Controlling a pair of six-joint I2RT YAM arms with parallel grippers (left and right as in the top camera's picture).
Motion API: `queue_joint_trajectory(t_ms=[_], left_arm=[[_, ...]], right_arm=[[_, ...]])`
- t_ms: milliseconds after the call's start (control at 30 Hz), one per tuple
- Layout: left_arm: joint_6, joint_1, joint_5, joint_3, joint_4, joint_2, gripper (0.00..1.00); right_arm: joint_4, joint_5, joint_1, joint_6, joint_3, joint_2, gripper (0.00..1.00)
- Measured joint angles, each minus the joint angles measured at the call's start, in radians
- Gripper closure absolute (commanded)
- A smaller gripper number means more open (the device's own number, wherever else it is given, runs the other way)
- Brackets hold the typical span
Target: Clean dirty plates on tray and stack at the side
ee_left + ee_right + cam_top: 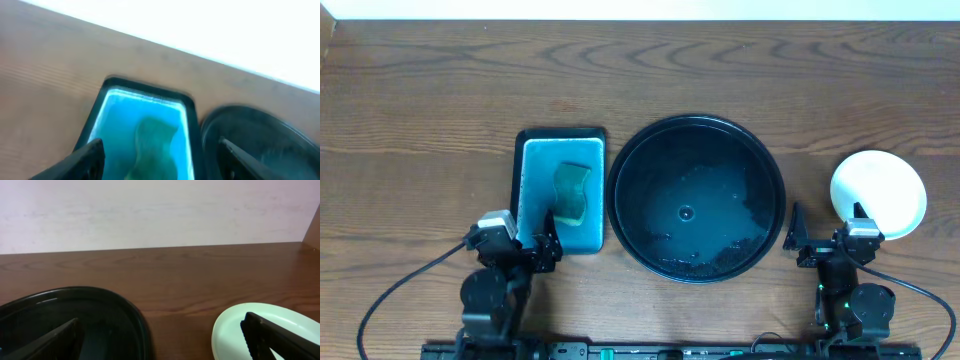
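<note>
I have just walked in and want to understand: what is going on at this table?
Two robot arms are on a job of cleaning plates; neither holds anything now. The left gripper hangs open by the basin, where a sponge lies in blue water. The right gripper is open between tray and plates. The tray bears no plate; the plates sit to its right, looking like one from above.

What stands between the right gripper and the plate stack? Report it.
Nothing visible does. The right gripper hangs open beside the plates, partly over their near rim.
</note>
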Motion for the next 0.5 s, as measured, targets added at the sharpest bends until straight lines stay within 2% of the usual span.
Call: queue_joint_trajectory(t_ms=[200,267,367,500], left_arm=[[0.04,0.02,0.002,-0.152,0.373,-0.079,0.27],[0.08,0.023,0.002,-0.165,0.417,-0.082,0.27],[0.145,0.031,0.002,-0.166,0.418,-0.083,0.27],[0.195,0.04,0.002,-0.168,0.275,-0.084,0.27]], right_arm=[[0.0,0.0,0.0,0.0,0.0,0.0,0.01],[0.0,0.0,0.0,0.0,0.0,0.0,0.01],[0.0,0.0,0.0,0.0,0.0,0.0,0.01],[0.0,0.0,0.0,0.0,0.0,0.0,0.01]])
